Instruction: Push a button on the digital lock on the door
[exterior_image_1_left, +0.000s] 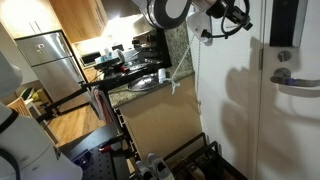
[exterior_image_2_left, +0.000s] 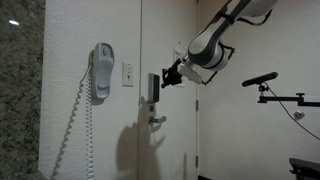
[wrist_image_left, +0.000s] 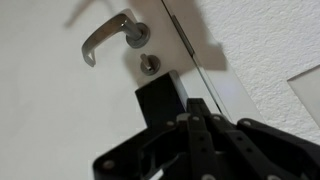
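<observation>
The digital lock (exterior_image_2_left: 153, 88) is a tall black panel on the white door (exterior_image_2_left: 170, 150), above the silver lever handle (exterior_image_2_left: 156, 121). It also shows in an exterior view (exterior_image_1_left: 285, 22) and in the wrist view (wrist_image_left: 163, 100). My gripper (exterior_image_2_left: 170, 76) is shut and empty, with its fingers together, and points at the lock's upper part from close by. In the wrist view the fingertips (wrist_image_left: 198, 105) sit right at the panel's edge. I cannot tell whether they touch it. The lever handle (wrist_image_left: 105, 35) and a small round silver piece (wrist_image_left: 148, 65) lie beyond the lock.
A white wall handset (exterior_image_2_left: 103, 70) with a coiled cord and a white switch plate (exterior_image_2_left: 127, 73) hang on the wall beside the door. A kitchen counter (exterior_image_1_left: 135, 85) with a stove and a steel fridge (exterior_image_1_left: 50, 60) stand behind the arm. A camera stand (exterior_image_2_left: 275, 95) is near.
</observation>
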